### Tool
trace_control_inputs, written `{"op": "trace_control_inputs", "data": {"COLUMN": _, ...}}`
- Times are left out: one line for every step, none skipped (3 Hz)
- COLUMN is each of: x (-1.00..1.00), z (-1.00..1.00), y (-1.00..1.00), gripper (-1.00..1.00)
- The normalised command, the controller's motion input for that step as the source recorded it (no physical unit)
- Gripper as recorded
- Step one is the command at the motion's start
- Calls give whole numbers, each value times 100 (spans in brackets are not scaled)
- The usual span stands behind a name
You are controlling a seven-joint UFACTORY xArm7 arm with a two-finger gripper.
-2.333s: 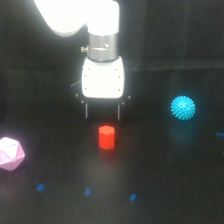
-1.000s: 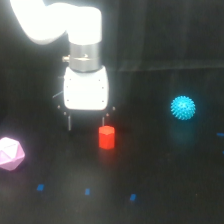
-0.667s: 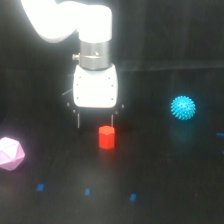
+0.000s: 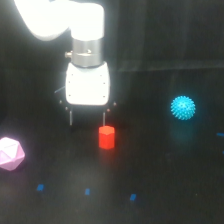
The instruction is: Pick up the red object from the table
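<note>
The red object (image 4: 106,137) is a small bright red-orange block standing on the black table (image 4: 165,170) near the middle of the exterior view. My gripper (image 4: 87,118) hangs from a white body just above and to the exterior view's left of it. Its two thin dark fingers (image 4: 104,118) point down, spread apart, with nothing between them. The finger on the exterior view's right ends just above the block's top left edge; whether it touches is unclear.
A pink faceted polyhedron (image 4: 10,153) lies at the exterior view's left edge. A cyan spiky ball (image 4: 183,107) rests at the exterior view's right. Small blue marks (image 4: 87,191) dot the table's near part.
The arm swung to the exterior view's left, came partly back, and now sits left of the red block. The block, ball and polyhedron have not moved.
</note>
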Motion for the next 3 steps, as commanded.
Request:
{"op": "trace_control_inputs", "data": {"x": 93, "z": -13, "y": 8, "gripper": 60}}
{"op": "trace_control_inputs", "data": {"x": 10, "z": -20, "y": -16, "gripper": 8}}
{"op": "trace_control_inputs", "data": {"x": 75, "z": -7, "y": -30, "gripper": 33}}
